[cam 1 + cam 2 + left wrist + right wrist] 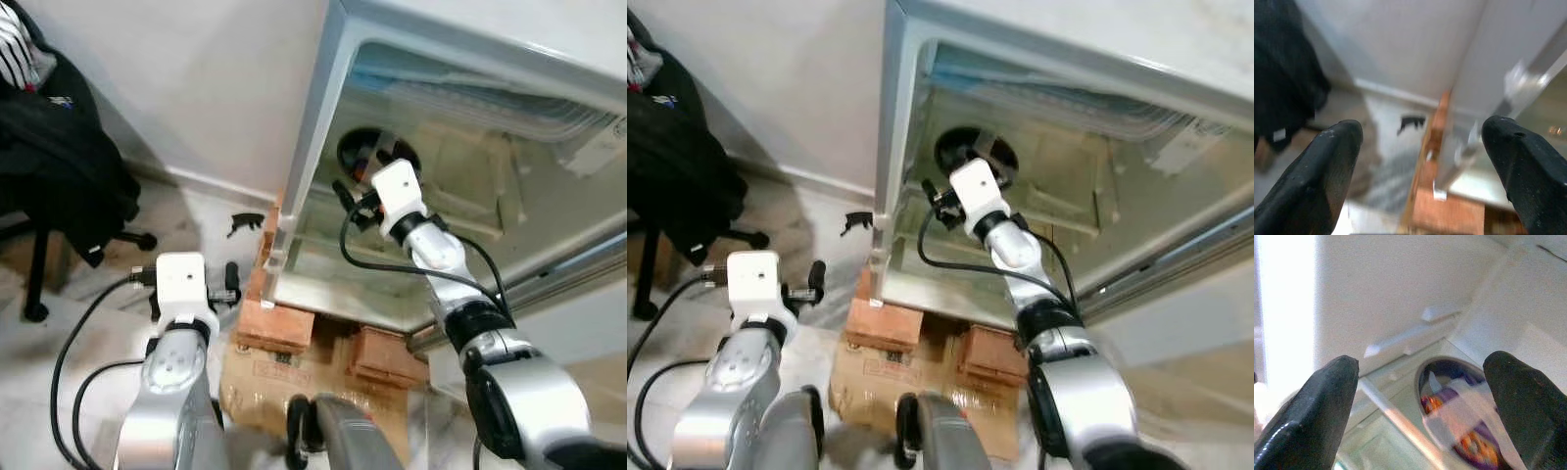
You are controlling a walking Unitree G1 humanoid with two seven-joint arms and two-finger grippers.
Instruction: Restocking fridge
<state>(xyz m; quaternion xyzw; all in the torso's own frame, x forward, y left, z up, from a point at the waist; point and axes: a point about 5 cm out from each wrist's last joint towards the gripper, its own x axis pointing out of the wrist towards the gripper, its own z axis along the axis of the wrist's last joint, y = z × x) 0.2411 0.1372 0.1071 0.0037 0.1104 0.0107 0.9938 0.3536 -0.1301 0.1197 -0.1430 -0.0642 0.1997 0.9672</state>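
Black office chair (59,186) on the floor; bricks (279,323) on cardboard (265,387).

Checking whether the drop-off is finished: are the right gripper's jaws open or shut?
Open. The right gripper shows its jaws spread wide apart inside the fridge, holding nothing, with the bowl beyond.

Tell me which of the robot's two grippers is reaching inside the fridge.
The right gripper: it is inside the fridge near the dark bowl. The left gripper is outside, above the floor.

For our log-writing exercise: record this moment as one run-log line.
right hand: open, inside fridge, before dark bowl | left hand: open, outside, near fridge corner | bowl shelved
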